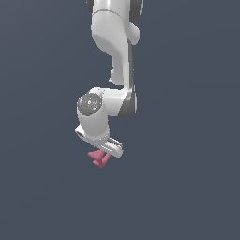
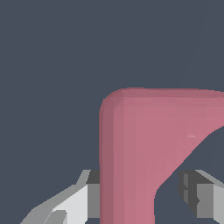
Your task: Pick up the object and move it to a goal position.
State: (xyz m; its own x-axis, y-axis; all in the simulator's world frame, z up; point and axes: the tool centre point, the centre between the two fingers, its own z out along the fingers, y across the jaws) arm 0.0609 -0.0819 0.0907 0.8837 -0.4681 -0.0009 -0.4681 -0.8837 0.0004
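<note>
With the pinkish-red object [image 1: 99, 158] between both fingers [image 2: 94, 194], the jaws hang over a plain slate-grey surface [image 1: 187, 187] — featureless all around.

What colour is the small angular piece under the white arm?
Pinkish-red, plain and matte; the small angular pinkish-red piece shows best in the wrist view.

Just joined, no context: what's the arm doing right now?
A white Panda arm has its gripper down over a small pinkish-red object. In the wrist view the object sits between the fingers, one pad against it, a gap on the other side. Whether it is gripped or lifted can't be told. No goal marker is visible.
</note>
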